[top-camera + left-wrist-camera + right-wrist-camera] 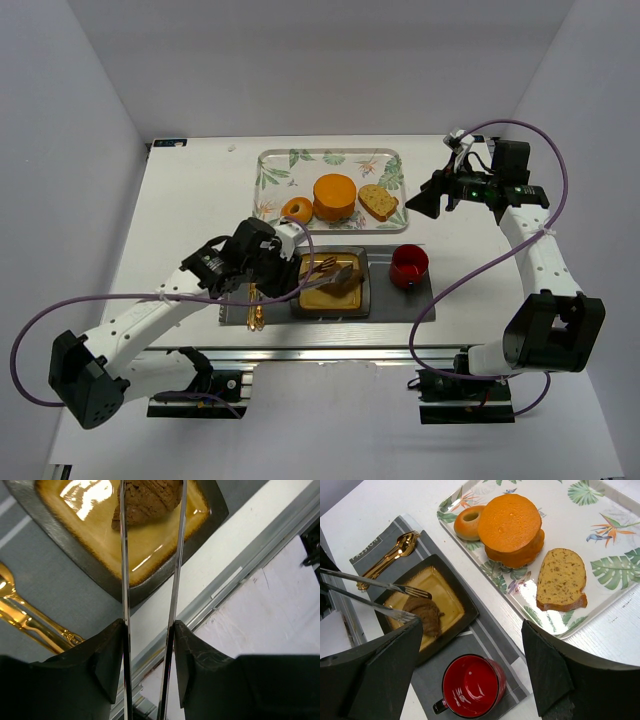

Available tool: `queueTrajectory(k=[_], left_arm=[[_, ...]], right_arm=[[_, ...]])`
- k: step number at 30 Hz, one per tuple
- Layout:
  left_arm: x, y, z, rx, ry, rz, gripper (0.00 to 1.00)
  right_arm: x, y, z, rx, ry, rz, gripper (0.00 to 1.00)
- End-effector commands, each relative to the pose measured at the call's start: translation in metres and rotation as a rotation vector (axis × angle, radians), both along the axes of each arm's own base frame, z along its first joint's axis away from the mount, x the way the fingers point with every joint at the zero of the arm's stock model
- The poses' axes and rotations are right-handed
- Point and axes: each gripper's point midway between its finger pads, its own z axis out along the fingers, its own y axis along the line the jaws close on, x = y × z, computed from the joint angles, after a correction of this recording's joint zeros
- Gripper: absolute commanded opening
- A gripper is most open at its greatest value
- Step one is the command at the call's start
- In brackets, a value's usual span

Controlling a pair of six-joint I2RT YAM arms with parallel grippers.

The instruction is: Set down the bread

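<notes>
The bread [426, 616] is a dark brown lumpy pastry lying on the square yellow plate with a dark rim [464, 605]. It also shows in the top view [345, 281] and at the top of the left wrist view [150, 500]. My left gripper [149, 630] is partly open around metal tongs [124, 580]. The tongs' two arms reach over the plate, one on each side of the bread. My right gripper [471, 625] is open and empty, high above the table at the back right [415, 203].
A leaf-print tray [270, 165] holds a ring donut [296, 209], a round orange cake [334, 197] and a speckled bread slice [378, 202]. A red mug [408, 266] stands right of the plate. Gold cutlery [256, 312] lies on the grey placemat [400, 305].
</notes>
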Motion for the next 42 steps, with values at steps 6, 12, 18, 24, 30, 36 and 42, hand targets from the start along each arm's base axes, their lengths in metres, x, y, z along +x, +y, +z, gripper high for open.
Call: queueTrajectory(k=[6,12,18,24,30,36,42], left_arm=[[0.013,-0.009,0.051,-0.124,-0.119,0.049,0.52],[0.009,-0.013,0.038,-0.091,-0.065,0.007,0.53],[0.008,-0.010,0.025,-0.052,-0.041,-0.001,0.54],[0.002,-0.014,0.021,-0.066,-0.009,-0.030,0.58],[0.004,-0.013,0.033,-0.087,-0.039,-0.005,0.57],[0.048,0.014,0.075,-0.093,-0.196,0.193,0.40],[0.110,0.103,0.074,0.012,-0.278,0.469,0.23]], right_arm=[[-0.001,0.001,0.010,0.020,-0.034,0.013,0.85],[0.000,0.001,0.011,0.018,-0.036,0.012,0.86],[-0.001,0.001,0.010,0.018,-0.037,0.010,0.86],[0.000,-0.001,0.010,0.016,-0.038,0.005,0.86],[-0.001,0.000,0.011,0.021,-0.039,0.009,0.86],[-0.002,0.001,0.009,0.024,-0.034,0.016,0.87],[-0.002,0.001,0.012,0.025,-0.044,0.023,0.87]])
